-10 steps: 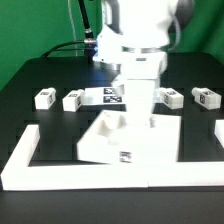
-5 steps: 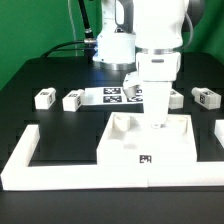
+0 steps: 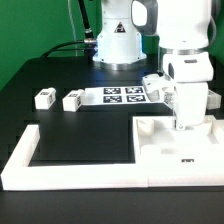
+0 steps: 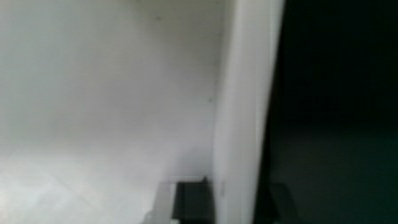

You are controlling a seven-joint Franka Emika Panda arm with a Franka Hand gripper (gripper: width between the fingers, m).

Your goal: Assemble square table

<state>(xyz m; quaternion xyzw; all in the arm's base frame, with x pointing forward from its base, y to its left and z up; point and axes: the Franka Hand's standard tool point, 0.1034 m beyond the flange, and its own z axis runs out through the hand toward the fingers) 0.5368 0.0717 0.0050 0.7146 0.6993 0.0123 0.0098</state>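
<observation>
The square table's white slab (image 3: 172, 150) lies rim-up on the black table at the exterior view's right, against the front border wall. My gripper (image 3: 187, 124) stands upright over the slab's far right part, its fingers down on the raised rim. In the wrist view the two dark fingers (image 4: 192, 204) sit on either side of the slab's white rim (image 4: 249, 100), so my gripper (image 4: 238, 205) is shut on it. Two white tagged leg blocks (image 3: 44, 98) (image 3: 72, 100) lie at the back left. Another leg block (image 3: 155, 84) shows just behind my arm.
The long white L-shaped border wall (image 3: 70, 172) runs along the front and up the left side. The marker board (image 3: 120, 96) lies flat at the back middle. The robot base (image 3: 118, 40) and cables stand behind it.
My gripper has slid the slab steadily toward the exterior view's right along the front wall, from the middle to the right end. The leg blocks at the left have not moved.
</observation>
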